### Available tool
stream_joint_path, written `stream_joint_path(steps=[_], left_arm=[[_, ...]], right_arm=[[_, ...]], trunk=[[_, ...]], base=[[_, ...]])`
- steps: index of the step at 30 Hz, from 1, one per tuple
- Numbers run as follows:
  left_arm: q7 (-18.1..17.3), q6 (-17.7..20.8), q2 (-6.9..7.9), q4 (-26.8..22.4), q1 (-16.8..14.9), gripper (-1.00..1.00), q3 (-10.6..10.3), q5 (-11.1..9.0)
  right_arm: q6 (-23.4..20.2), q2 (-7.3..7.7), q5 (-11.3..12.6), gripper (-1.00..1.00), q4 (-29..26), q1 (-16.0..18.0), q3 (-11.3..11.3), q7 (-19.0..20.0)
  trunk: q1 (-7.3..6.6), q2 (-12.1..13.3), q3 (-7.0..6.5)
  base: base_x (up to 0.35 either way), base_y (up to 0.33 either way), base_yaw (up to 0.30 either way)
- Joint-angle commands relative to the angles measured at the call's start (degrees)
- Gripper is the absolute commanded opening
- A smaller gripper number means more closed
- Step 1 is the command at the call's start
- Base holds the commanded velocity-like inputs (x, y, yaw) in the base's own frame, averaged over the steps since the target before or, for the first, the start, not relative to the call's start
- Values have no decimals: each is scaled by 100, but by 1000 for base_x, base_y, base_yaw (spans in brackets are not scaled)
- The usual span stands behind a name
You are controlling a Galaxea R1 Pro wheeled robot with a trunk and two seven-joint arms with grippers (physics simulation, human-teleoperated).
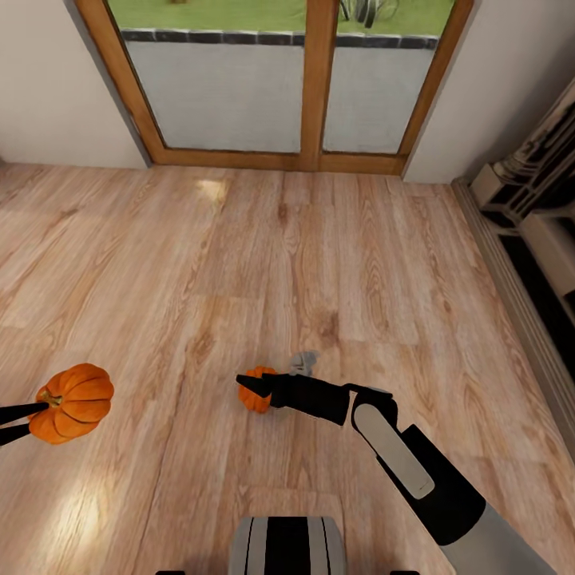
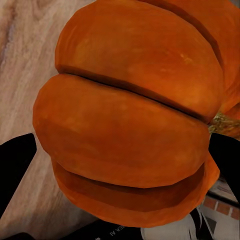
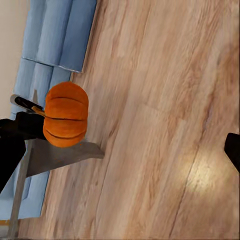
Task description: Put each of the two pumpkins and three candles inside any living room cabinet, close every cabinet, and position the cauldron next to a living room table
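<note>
A bright-orange ribbed pumpkin (image 1: 73,403) hangs above the wooden floor at the left, with my left gripper (image 1: 32,421) shut on it by its stem side. Up close, this pumpkin (image 2: 125,125) sits between the black fingers (image 2: 15,167). It shows again from the right wrist as the held pumpkin (image 3: 66,120). A second, smaller pumpkin (image 1: 259,399) lies on the floor in the middle, partly hidden under my right gripper (image 1: 244,385). The right gripper (image 3: 120,150) is open with nothing between its fingers. Candles, cabinet and cauldron are out of view.
A wood-framed glass door (image 1: 311,88) fills the back wall. A pale and dark unit (image 1: 531,208) runs along the right wall. A blue sofa (image 3: 55,40) and a grey slab (image 3: 57,155) lie beyond the held pumpkin. My base (image 1: 291,547) sits at the bottom.
</note>
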State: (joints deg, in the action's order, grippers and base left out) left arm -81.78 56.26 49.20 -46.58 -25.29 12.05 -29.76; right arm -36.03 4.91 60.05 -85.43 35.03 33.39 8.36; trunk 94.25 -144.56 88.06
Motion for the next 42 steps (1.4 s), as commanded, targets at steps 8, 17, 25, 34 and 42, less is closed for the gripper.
stream_joint_path(steps=[8, 17, 25, 34, 42], left_arm=[[-4, 54, 2, 14, -2, -100, -1, -12], [-4, 52, 1, 17, -2, -100, -1, -12], [-4, 52, 1, 15, -2, -100, -1, -11], [-4, 52, 1, -7, -2, -100, -1, -9], [0, 52, -6, -5, -2, -100, -9, -12]], right_arm=[[-209, 7, 233, 100, 10, 2, -551, -1527], [-298, -45, 466, 100, 228, 4, -840, -2162], [-299, -48, 436, 100, 772, 4, -851, -2198], [-299, -52, 438, 100, 844, 3, -851, -2327], [-291, -52, 454, 100, 1054, 2, -851, -2526]], trunk=[[0, -1, 3], [0, -1, 3], [0, -1, 3], [0, -1, 3], [0, -1, 3]], base=[[12, 7, 0], [30, 139, 0], [99, 114, 0], [92, 123, 0], [48, 30, 0]])
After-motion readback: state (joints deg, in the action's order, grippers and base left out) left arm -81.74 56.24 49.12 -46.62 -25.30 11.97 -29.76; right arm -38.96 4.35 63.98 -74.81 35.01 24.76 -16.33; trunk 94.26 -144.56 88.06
